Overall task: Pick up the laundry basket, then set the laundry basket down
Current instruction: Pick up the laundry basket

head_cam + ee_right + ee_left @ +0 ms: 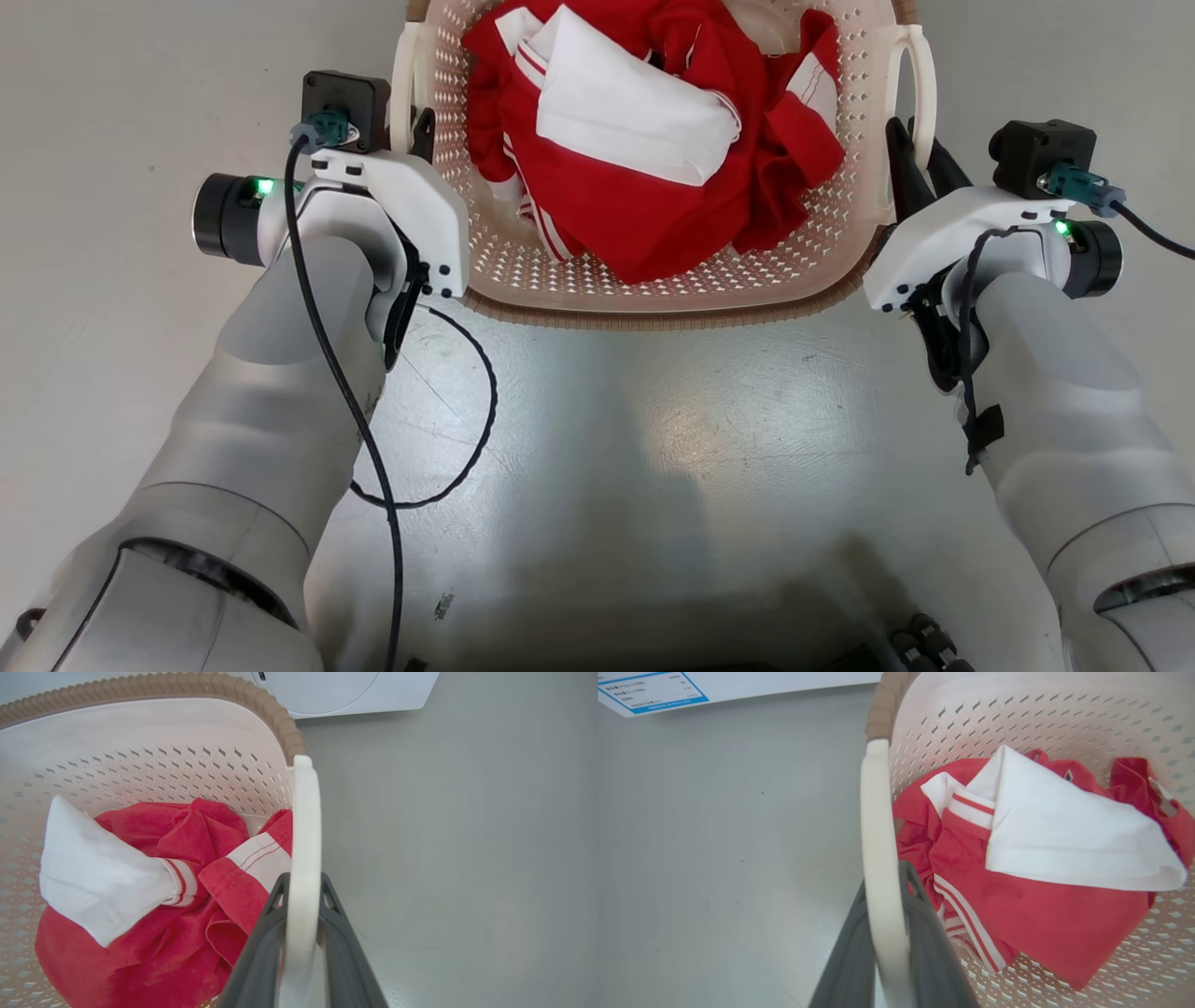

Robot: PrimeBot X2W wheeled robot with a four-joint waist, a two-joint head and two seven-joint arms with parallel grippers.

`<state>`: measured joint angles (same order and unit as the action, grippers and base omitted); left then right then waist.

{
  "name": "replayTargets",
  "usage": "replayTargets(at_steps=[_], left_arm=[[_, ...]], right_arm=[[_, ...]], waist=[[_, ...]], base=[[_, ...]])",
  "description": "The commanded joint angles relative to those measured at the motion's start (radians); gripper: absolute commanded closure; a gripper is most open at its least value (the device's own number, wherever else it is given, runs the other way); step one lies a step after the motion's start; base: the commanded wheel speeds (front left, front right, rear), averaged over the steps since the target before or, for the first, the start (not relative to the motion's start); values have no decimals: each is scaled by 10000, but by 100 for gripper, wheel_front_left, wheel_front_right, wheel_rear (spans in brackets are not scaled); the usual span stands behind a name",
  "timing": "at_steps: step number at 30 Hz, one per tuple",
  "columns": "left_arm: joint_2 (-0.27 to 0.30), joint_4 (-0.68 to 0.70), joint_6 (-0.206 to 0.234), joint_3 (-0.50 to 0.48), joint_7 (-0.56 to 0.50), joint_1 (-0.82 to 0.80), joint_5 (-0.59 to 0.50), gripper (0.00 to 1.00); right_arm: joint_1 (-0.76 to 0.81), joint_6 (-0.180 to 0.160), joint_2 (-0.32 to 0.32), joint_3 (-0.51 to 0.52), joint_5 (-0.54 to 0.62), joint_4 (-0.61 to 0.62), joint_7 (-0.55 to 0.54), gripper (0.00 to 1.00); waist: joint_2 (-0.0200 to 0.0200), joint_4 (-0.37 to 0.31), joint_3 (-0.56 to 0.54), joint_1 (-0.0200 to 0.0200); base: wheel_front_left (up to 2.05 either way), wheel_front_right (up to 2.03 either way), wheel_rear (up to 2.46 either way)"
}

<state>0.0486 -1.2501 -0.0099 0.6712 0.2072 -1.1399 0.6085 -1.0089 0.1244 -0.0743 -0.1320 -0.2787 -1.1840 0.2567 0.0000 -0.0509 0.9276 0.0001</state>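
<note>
Head view: one basket point(523, 266) at 12 o'clock, mouth up, its far end cut off by the top edge. Whether its base rests on the floor point(653, 448) cannot be told. The line through its two loop handles runs 9 to 3 o'clock, but with the far end cropped it is uncertain whether this is the long axis. The left gripper point(422, 131), at 10 o'clock, is closed on the left handle point(403, 75). The right gripper point(910, 159), at 2 o'clock, is closed on the right handle point(920, 84). In each wrist view two dark fingers pinch the white loop between them, and in the left wrist view the loop partly hides one finger. Inside lies a heap of clothes point(653, 121), red with white striped trim and a white fold on top; the number of garments cannot be made out. One black cable point(476, 420) loops over the floor by the left arm. Right wrist view, 12 o'clock: one washer point(345, 690), cropped. Left wrist view, 11 o'clock: one blue-bordered label point(649, 690), its print illegible.
</note>
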Motion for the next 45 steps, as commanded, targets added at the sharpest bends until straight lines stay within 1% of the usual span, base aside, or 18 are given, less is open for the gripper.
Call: replayTargets(at_steps=[1,12,22,23,28,36,45], left_arm=[[42,91,-255,-43,64,-60,18,100],[25,-178,-275,-25,9,347,329,100],[18,-268,-337,136,-509,1222,962,100],[18,-268,-337,136,-509,1222,962,100],[18,-236,-362,391,-629,1911,1310,100],[17,-267,-354,814,-895,3481,1947,100],[17,-302,-503,1532,-1344,5049,2325,100]], right_arm=[[359,63,241,-233,-69,49,51,100],[648,63,241,-718,-554,-392,51,100],[876,63,241,-1406,-906,-857,-326,100],[876,63,241,-1406,-906,-857,-326,100],[1167,63,241,-1687,-1054,-960,-694,100],[2251,63,241,-2214,-1473,-1021,-1178,100],[3410,63,241,-2928,-2038,-1029,-1866,100]], waist=[[0,21,-22,0],[0,161,-828,0],[0,274,-2169,0],[0,274,-2169,0],[0,333,-3145,0],[0,286,-5183,0],[0,71,-7094,0]], base=[[0,0,0],[0,0,0],[0,0,0],[0,0,0],[0,0,0],[0,0,0],[0,0,0]])
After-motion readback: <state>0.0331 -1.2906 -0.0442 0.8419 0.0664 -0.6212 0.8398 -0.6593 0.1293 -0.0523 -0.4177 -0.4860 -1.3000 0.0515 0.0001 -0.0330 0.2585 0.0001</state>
